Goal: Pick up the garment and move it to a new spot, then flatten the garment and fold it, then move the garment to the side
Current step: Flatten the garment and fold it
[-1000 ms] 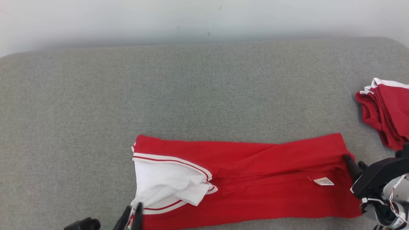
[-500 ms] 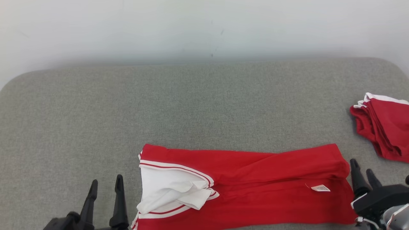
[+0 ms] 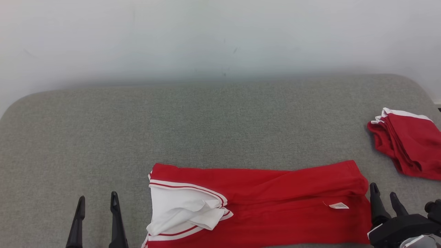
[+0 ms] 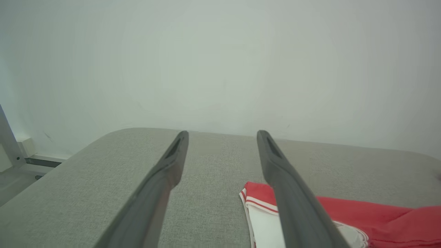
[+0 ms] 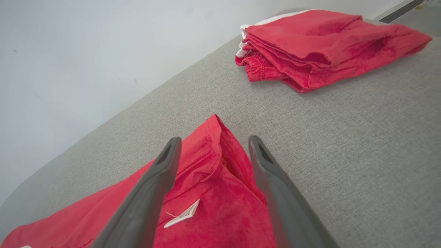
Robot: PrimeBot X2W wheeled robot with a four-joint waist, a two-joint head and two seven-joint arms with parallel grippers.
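Observation:
The garment [image 3: 275, 203] is red with a white, red-striped panel at its left end, folded into a long band near the front edge of the grey padded table [image 3: 193, 127]. A small white label [image 3: 339, 205] lies on its right part. My left gripper [image 3: 96, 203] stands open, apart from the garment's left end, with nothing between its fingers. My right gripper [image 3: 383, 195] is open just off the garment's right end. In the right wrist view the garment's corner [image 5: 213, 165] shows between the spread fingers of the right gripper [image 5: 213, 143]. The left wrist view has the left gripper [image 4: 222, 136] over bare table, the garment [image 4: 361, 213] to its right.
A second folded red garment [image 3: 406, 144] lies at the table's right edge, also seen as a red stack [image 5: 320, 44] in the right wrist view. A pale wall [image 3: 206, 38] stands behind the table. The table's rounded left corner [image 4: 96, 144] drops toward the floor.
Both grippers let go of the garment's ends and opened wide, drawing back a little. The head camera tilted up, so the whole scene sits lower in the picture.

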